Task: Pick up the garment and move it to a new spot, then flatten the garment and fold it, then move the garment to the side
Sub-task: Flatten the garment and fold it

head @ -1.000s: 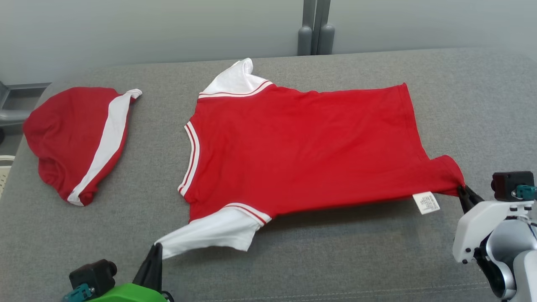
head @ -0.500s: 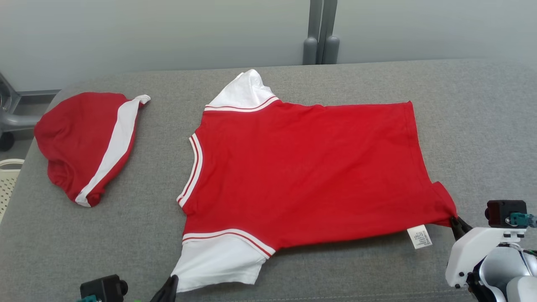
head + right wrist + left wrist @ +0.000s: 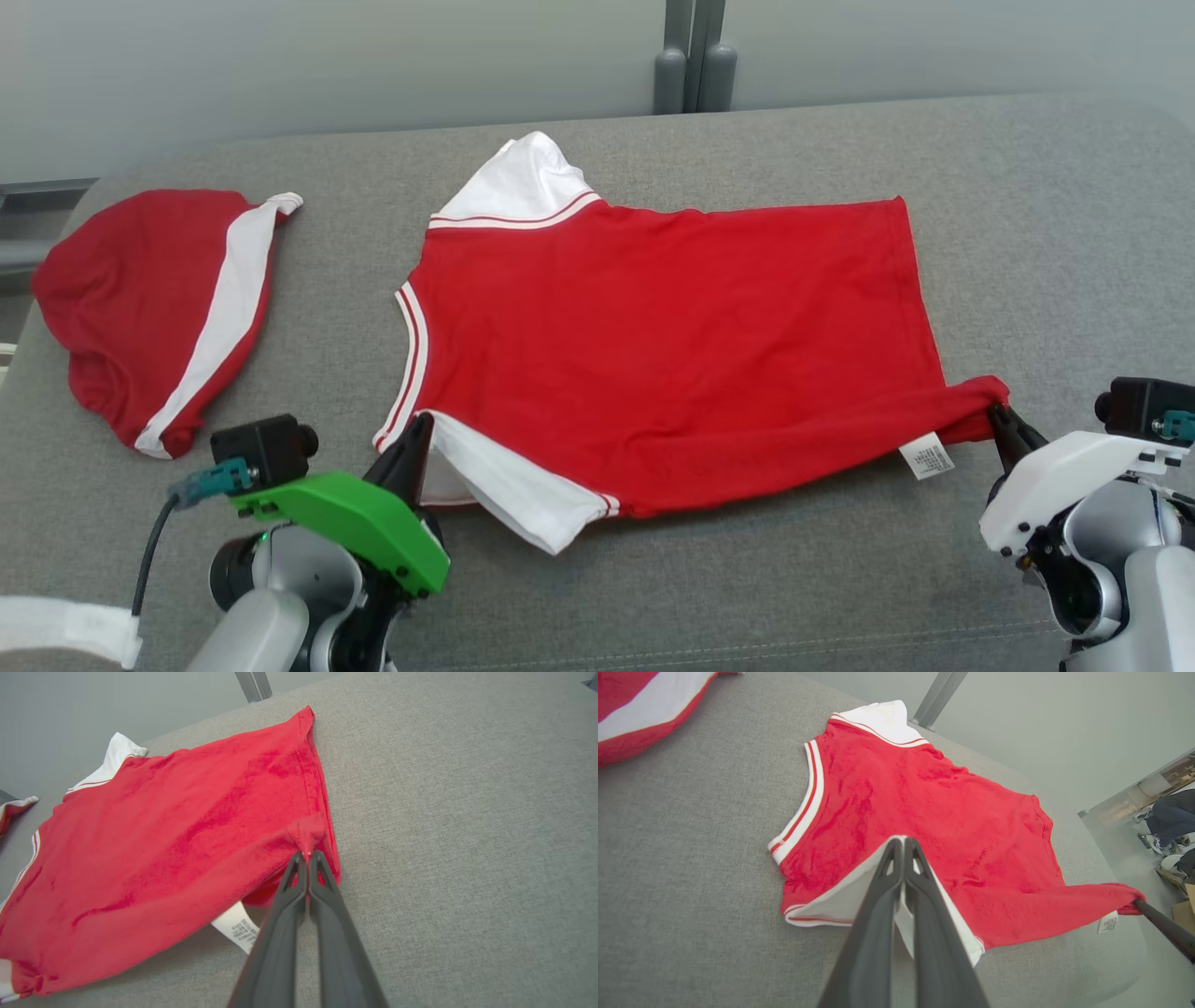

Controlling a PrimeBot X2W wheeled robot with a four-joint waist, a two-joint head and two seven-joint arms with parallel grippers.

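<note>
Garment [image 3: 653, 345] corners hidden within left gripper [image 3: 422, 427] and right gripper [image 3: 997, 413]

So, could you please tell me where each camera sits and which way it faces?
Head: on the head, facing forward and down at the shirt on the table; left gripper lower left, right gripper lower right.
Left wrist: on that arm, along its shut fingers toward the sleeve.
Right wrist: likewise, toward the hem corner.
All three share the shirt.

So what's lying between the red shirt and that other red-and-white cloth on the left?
In the head view, just bare grey padded surface separates the shirt from the cloth.
</note>
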